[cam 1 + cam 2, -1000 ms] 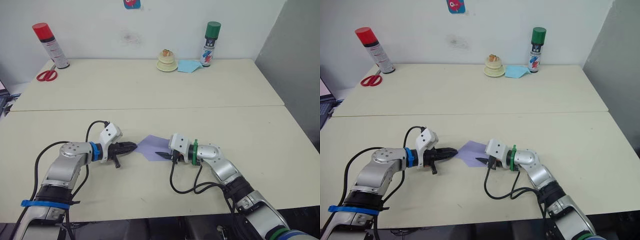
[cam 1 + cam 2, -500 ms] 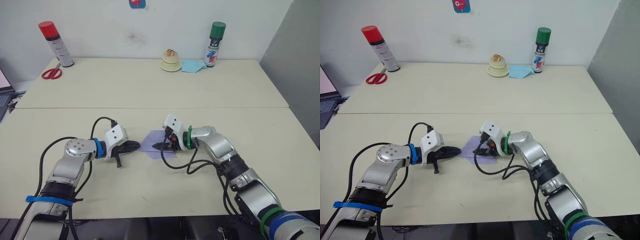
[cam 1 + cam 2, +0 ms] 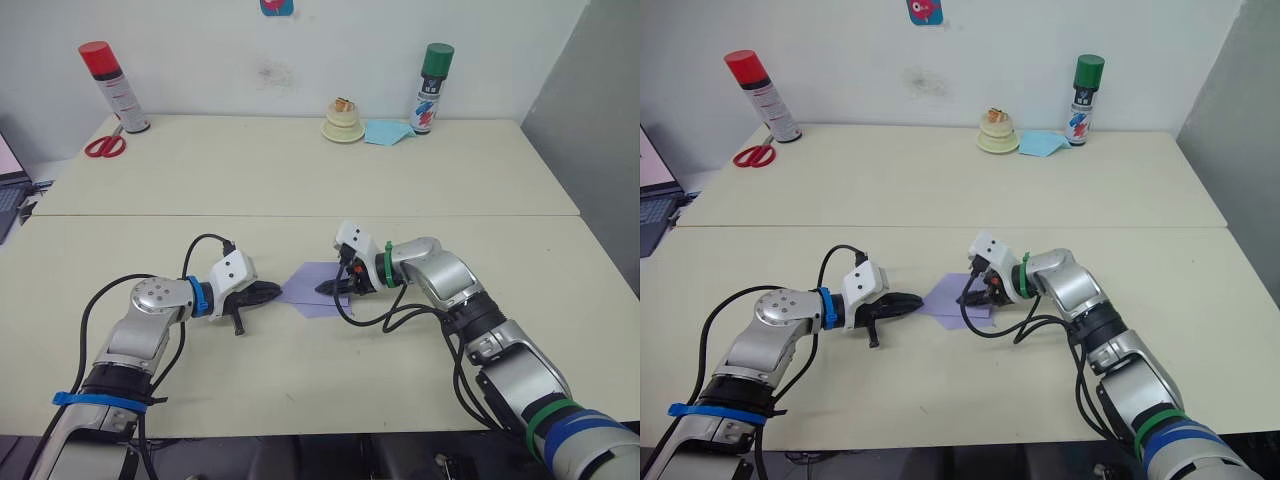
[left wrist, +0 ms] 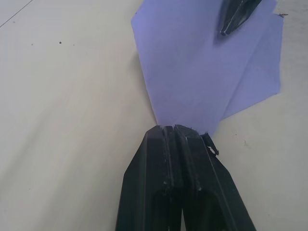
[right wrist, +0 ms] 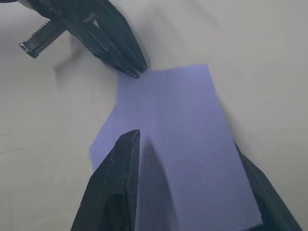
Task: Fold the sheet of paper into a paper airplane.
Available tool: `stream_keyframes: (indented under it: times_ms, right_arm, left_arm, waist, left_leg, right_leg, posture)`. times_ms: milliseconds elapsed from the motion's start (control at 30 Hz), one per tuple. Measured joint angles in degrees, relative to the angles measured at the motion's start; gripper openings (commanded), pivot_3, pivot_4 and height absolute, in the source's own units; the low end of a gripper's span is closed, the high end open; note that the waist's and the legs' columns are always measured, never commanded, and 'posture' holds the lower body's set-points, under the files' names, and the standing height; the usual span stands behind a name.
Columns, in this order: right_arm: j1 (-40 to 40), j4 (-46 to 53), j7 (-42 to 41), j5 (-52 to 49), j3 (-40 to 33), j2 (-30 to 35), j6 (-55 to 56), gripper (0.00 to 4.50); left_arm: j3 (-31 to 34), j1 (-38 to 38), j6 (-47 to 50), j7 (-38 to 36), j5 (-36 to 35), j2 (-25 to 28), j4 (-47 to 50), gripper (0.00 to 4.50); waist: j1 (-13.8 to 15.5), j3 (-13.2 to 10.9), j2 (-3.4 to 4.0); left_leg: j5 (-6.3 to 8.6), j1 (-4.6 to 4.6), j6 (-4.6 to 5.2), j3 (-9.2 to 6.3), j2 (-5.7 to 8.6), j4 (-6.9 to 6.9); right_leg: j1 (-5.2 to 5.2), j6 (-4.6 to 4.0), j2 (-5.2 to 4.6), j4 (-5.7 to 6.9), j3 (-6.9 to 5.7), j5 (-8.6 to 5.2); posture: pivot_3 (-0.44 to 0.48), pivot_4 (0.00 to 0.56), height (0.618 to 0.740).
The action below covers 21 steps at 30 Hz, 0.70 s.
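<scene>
Paper is the thing here: the sheet of paper [image 3: 322,289] lies flat around the counter's [image 3: 300,180] middle, pointed end toward the left tool [image 3: 274,292], which is pinched tight at that tip. Across it, the right tool [image 3: 322,289] spreads wide over the square end

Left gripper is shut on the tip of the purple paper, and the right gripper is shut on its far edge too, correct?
Not quite. The left gripper is shut at the paper's tip, but the right gripper is open: the right wrist view shows its fingers spread wide over the paper.
</scene>
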<state>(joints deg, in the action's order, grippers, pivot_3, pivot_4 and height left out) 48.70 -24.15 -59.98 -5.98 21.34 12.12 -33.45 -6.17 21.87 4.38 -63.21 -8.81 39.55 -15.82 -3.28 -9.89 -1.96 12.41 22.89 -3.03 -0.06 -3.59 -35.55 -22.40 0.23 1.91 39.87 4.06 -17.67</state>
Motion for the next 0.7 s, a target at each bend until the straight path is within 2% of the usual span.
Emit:
stream_keyframes:
  times_ms: [133, 333, 467, 567, 700]
  right_arm:
    - [2.9, -3.3, -1.2, -0.9, -1.1, -1.9, 2.0, 1.94]
    - [7.9, -15.3, -2.6, -0.9, -2.1, -6.7, 6.5, 1.94]
    - [9.5, -21.5, -2.6, 0.3, -2.7, -7.3, 9.6, 1.94]
    - [9.5, -23.3, -2.6, 0.7, -3.1, -7.6, 11.3, 1.35]
    - [9.5, -23.6, -2.6, 0.9, -3.3, -7.8, 12.5, 0.02]
  left_arm:
    - [-0.1, 0.0, -0.9, -0.1, 0.1, 0.0, -0.2, 0.36]
    - [-0.4, 0.5, -2.2, -1.5, 0.3, -0.1, -1.0, 0.36]
    - [-0.6, 1.0, -2.8, -2.0, 0.5, -0.1, -1.7, 0.36]
    - [-0.6, 0.9, -3.0, -2.1, 0.5, 0.0, -1.7, 0.36]
    - [-0.5, 0.8, -3.3, -2.1, 0.5, 0.0, -1.7, 0.36]
  waist:
    - [0.0, 0.0, 0.01]
    - [0.0, 0.0, 0.01]
    - [0.0, 0.0, 0.01]
    - [0.0, 0.0, 0.02]
    - [0.0, 0.0, 0.02]
  left_leg:
    - [0.00, 0.01, 0.00, 0.00, 0.00, 0.00]
    - [0.00, 0.01, 0.00, 0.01, 0.01, -0.01]
    - [0.00, -0.01, 0.00, 0.01, -0.01, -0.01]
    - [0.00, -0.01, 0.01, 0.00, -0.02, 0.00]
    - [0.00, -0.01, 0.00, 0.00, -0.03, -0.01]
  right_leg:
    - [0.00, 0.00, 0.00, 0.00, -0.01, 0.00]
    - [0.01, -0.01, 0.00, 0.00, -0.01, 0.00]
    - [0.00, -0.01, 0.00, 0.02, 0.00, 0.01]
    - [0.00, -0.01, 0.00, 0.02, -0.01, 0.01]
    - [0.00, -0.01, 0.00, 0.02, 0.00, 0.01]
  posture:
    - [0.000, 0.150, 0.737]
    - [0.000, 0.150, 0.737]
    - [0.000, 0.150, 0.737]
    - [0.000, 0.150, 0.737]
    - [0.000, 0.150, 0.737]
